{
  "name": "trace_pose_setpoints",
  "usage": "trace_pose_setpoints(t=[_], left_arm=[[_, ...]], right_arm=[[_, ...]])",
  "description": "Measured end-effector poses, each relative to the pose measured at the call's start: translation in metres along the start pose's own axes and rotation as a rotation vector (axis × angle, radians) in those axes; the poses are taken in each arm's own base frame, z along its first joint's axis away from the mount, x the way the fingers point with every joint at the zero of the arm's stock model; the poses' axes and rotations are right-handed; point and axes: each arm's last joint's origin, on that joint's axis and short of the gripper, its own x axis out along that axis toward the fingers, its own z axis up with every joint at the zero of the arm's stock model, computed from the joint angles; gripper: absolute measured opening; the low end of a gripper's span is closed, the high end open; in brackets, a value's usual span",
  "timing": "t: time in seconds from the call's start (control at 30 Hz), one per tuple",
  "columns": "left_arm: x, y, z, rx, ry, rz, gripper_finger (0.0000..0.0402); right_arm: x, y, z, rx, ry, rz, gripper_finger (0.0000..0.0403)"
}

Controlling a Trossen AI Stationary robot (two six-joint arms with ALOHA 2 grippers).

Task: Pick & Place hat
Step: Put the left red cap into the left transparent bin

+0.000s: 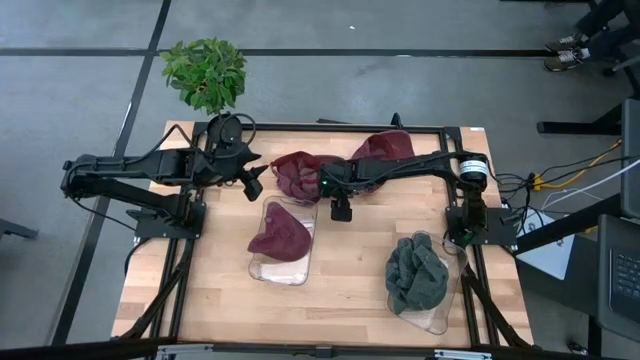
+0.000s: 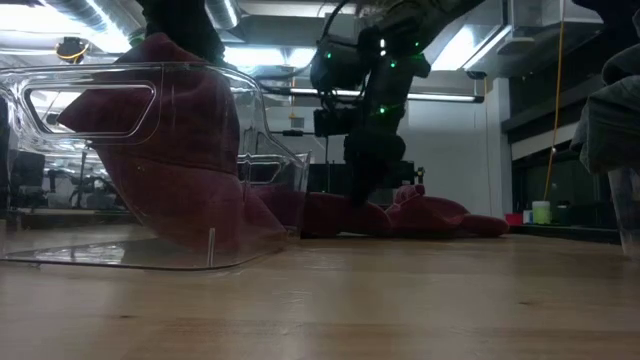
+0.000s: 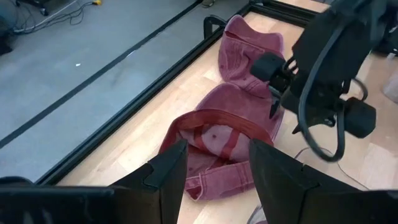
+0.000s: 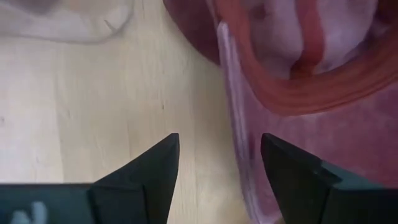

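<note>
my right gripper (image 1: 322, 187) is unclenched, fingers spread right over the rim of the maroon hat (image 1: 296, 175) lying loose at the table's 12 o'clock, not gripping it. my left gripper (image 1: 255, 183) hangs apart too, just at the hat's 9 o'clock. clear tray (image 1: 283, 270) at centre holds another maroon hat (image 1: 280, 235); the tray (image 1: 432, 318) at 4 o'clock holds a green one (image 1: 417, 272). a third maroon hat (image 1: 385, 148) lies behind.

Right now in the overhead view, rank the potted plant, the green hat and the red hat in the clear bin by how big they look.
1. Potted plant, widest spread.
2. Green hat.
3. Red hat in the clear bin: it looks clearly smaller than the green one. The plant sits off the table's far corner, possibly at another height, so its lead is unsure.
</note>
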Motion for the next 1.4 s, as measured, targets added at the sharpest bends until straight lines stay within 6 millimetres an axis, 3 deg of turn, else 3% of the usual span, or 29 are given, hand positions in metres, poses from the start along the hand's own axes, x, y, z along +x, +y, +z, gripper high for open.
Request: trace_pose_setpoints(t=[0.13, 0.4, 0.57, 0.67, 0.9, 1.17, 1.27, 1.4], left_arm=[[0.0, 0.0, 0.0, 0.016, 0.0, 0.001, 0.0166], [0.0, 0.0, 0.0, 0.001, -0.001, 0.003, 0.0168], [0.0, 0.0, 0.0, 0.002, -0.001, 0.004, 0.0165], [0.0, 0.001, 0.0, 0.002, -0.007, 0.017, 0.0164], [0.0, 0.001, 0.0, 0.003, -0.008, 0.022, 0.0168], [0.0, 0.001, 0.003, -0.004, -0.041, 0.061, 0.0164], [0.0, -0.001, 0.012, 0.013, -0.13, 0.057, 0.0167], [0.003, -0.009, 0.027, 0.176, -0.25, 0.056, 0.0168]], right_arm=[[0.005, 0.0, 0.0, 0.0, 0.0, -0.001, 0.0186], [0.004, -0.002, 0.002, 0.051, -0.011, -0.019, 0.0018], [0.002, -0.008, 0.001, 0.101, -0.018, -0.022, 0.003], [-0.006, -0.017, -0.001, 0.176, -0.028, -0.001, 0.0016], [-0.061, -0.043, -0.007, 0.347, -0.149, 0.066, 0.0015], [-0.131, -0.082, -0.03, 0.607, -0.326, 0.339, 0.0015], [-0.149, -0.093, -0.036, 0.661, -0.395, 0.395, 0.0015], [-0.163, -0.104, -0.038, 0.687, -0.491, 0.478, 0.0015]])
